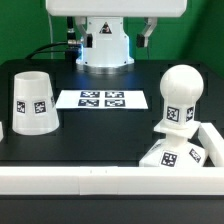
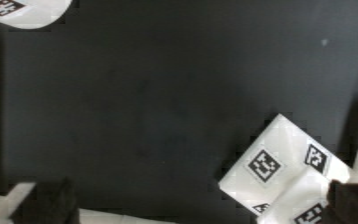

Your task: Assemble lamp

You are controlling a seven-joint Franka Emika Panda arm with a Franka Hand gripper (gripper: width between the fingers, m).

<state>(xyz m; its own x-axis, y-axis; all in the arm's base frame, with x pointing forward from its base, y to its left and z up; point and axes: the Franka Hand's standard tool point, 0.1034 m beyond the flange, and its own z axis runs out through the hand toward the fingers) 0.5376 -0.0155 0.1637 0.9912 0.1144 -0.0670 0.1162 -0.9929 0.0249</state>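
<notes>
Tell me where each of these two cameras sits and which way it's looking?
Exterior view: sits low at the table's near edge, facing the robot's white body at the back; shows the shade, marker board, bulb and base.
Wrist view: sits on the arm, looking down at the table; the dark fingers show at the frame's edge.
Shared: the black table and the base.

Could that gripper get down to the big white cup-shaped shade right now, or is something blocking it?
Probably yes. The shade stands alone on the black table, wide end down, apart from the marker board and from the bulb on its base. Nothing lies over it. The gripper itself is in plain view, open and empty.
</notes>
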